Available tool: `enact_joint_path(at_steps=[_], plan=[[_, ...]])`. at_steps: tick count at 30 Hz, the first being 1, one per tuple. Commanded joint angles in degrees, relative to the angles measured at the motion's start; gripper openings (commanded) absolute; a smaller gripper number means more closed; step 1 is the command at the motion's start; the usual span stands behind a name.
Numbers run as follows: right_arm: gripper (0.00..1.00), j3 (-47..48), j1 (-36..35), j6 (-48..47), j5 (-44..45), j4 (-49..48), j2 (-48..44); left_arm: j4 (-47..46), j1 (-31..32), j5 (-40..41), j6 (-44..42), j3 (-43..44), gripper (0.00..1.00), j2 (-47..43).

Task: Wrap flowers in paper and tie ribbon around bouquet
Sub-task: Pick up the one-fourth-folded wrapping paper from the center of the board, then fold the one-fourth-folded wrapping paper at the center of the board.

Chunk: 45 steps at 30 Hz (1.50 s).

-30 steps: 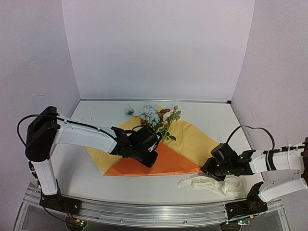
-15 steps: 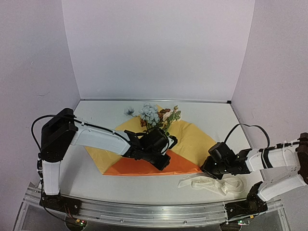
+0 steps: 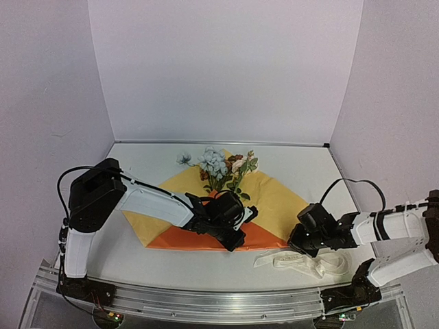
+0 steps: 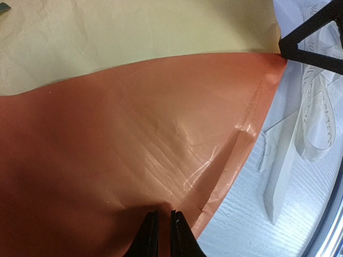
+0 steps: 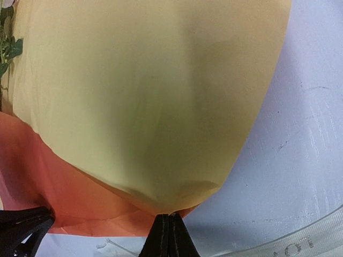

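The large thin sheet of crinkly paper (image 3: 274, 199), bright orange on one face and pale yellow on the other, is lying spread across the middle of the white table (image 3: 140, 161). Its orange face is showing along the near edge and the yellow face behind it. The small bunch of artificial flowers (image 3: 219, 166), with pale blue, cream and rust blooms, green leaves and thin dark stems, is resting on the far part of the paper. The blooms are pointing toward the back wall and the stems are running down toward the left gripper (image 4: 162, 227).

That gripper is reaching in over the orange area. Its fingers are standing very narrow, nipping a small ridge of the orange layer close to the sheet's near edge, and creases are fanning out from the pinch.

The right gripper (image 5: 169, 229) is sitting low at the sheet's right-hand corner with its fingers pressed fully together. The very tip of that corner, yellow over orange, is caught between them, and the yellow face is bulging up just ahead of the tips.

The long flat cream-white fabric ribbon (image 3: 302, 262) with faint lettering is lying in loose loops on the table, just beside that corner and close under the right gripper. I cannot tell whether it is touching the gripper, and it is lying well apart from the flowers
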<state>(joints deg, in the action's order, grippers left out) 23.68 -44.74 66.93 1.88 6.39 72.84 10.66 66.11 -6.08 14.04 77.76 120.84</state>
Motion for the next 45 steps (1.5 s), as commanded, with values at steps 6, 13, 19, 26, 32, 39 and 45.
enact_joint_path(at_steps=[6,13,19,26,32,39,45], plan=[[0.0,5.05,-1.0,-7.4,1.31,12.22,-9.5,-2.49,0.63,-0.49,-2.2,3.28,0.09,1.8],[0.0,10.87,-1.25,-15.99,-1.05,19.76,-13.55,-2.69,0.86,0.82,-3.26,5.09,0.09,3.42],[0.0,15.7,-1.24,-24.13,-4.7,23.34,-14.75,-3.4,1.08,0.84,-2.89,7.43,0.09,4.73],[0.0,19.08,-1.29,-30.24,-6.71,30.17,-14.94,-6.32,0.98,1.35,-1.34,5.48,0.09,1.51],[0.0,18.85,-1.25,-30.89,-8.93,32.66,-15.62,-9.61,-1.03,-0.82,-2.32,6.51,0.13,-0.62],[0.0,20.11,-1.25,-32.34,-15.39,34.84,-14.89,-13.33,-1.33,-0.38,-18.04,13.43,0.13,6.56],[0.0,21.53,-1.18,-32.73,-17.0,36.7,-13.64,-10.56,-1.62,1.78,-23.08,25.06,0.13,15.5]])
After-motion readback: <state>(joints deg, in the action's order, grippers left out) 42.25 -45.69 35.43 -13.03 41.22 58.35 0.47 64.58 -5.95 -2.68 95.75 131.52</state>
